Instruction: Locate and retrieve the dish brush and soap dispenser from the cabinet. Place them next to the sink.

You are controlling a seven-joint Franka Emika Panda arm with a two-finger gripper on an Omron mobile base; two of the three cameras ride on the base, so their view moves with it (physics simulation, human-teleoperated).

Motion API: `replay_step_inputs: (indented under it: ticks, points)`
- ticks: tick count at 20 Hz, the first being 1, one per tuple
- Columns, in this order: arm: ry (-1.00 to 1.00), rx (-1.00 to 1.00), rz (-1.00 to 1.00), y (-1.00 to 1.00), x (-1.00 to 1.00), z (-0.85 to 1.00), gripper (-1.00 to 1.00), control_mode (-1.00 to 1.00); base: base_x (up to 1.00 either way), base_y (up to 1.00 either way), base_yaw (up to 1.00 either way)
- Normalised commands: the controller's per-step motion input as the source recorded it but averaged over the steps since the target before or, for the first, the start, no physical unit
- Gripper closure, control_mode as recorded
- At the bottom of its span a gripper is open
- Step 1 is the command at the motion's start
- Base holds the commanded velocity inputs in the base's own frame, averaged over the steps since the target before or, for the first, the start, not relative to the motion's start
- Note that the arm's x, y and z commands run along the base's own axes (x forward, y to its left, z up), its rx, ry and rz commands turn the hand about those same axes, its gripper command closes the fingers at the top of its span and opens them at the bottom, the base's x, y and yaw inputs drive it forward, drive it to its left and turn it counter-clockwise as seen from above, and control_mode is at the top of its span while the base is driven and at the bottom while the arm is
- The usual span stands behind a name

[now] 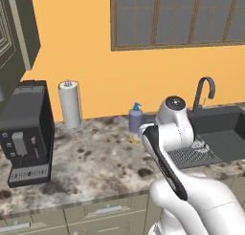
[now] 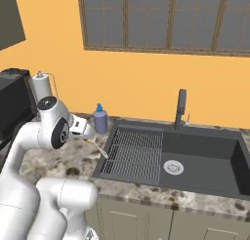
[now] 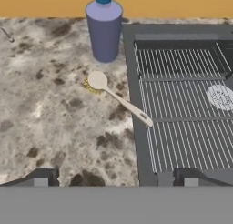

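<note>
Soap: the lavender-purple soap dispenser with its blue pump top (image 3: 104,31) stands upright on the speckled stone worktop (image 3: 50,104), just beside the dark grey sink's ridged drainboard (image 3: 182,104).
Brush: the small dish brush with a round tan head and white stem (image 3: 116,98) lies flat in front of the bottle, its stem tip resting on the sink's edge.
Claw: my claw (image 3: 116,182) hangs above them, jaws wide apart and empty.
Progress: I judge both items delivered; little remains except pulling away.
</note>
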Motion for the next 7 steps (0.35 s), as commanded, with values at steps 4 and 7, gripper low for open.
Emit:
replay_step_inputs:
  ticks: [4,7]
  points:
    - [-0.02,0.17,-0.12,0.25,-0.21,0.00,-1.00,-1.00,0.00,0.00,0.00]
    - [0.00,0.13,-0.11,0.19,-0.35,0.00,-1.00,-1.00,0.00,0.00,0.00]
